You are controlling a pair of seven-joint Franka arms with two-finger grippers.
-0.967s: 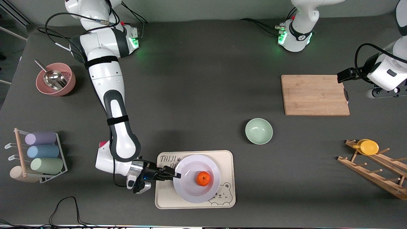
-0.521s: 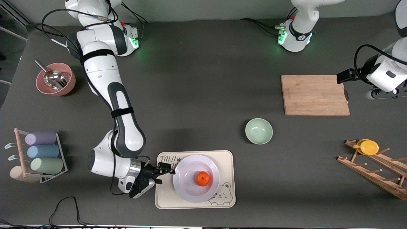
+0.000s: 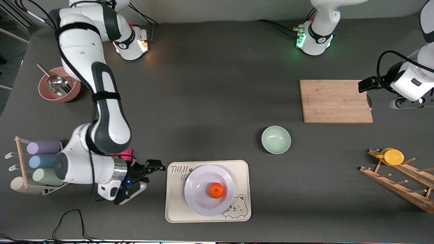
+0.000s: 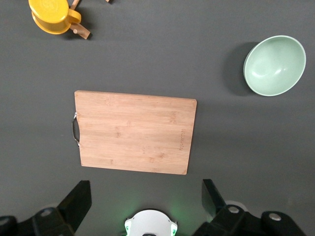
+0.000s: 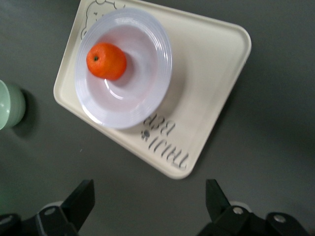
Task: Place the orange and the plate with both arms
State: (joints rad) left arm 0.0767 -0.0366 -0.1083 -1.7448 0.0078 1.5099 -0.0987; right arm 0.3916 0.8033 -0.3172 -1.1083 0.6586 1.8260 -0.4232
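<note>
- The job is looking nearly finished: the orange (image 3: 216, 190) is sitting in the plate (image 3: 196, 200), and the plate is sitting on the cream bear tray (image 3: 242, 189), which is lying near the bench edge closest to the front camera.
- Nothing is holding the plate or the orange now. By the look of it, all that is left is for the arms to pull away.
- The right pincer (image 3: 144, 178) is pulling up and away from the tray's end, toward the right arm's end of the bench. Its two fingers are standing wide apart and are holding nothing.
- The left pincer (image 4: 145, 204) is hanging high over the wooden cutting board (image 3: 335, 101), near the left arm's end of the bench. Its fingers are spread wide too, with nothing between them. This arm is waiting.
- The orange is small, round and bright, with a dark little dimple on top. It is sitting a bit off the middle of the plate.
- The plate is round, shallow and white with a faint purple tint, and it is showing ring lines on its wide rim.
- A pale green bowl (image 3: 276, 139) is sitting apart from the tray, farther from the front camera.
</note>
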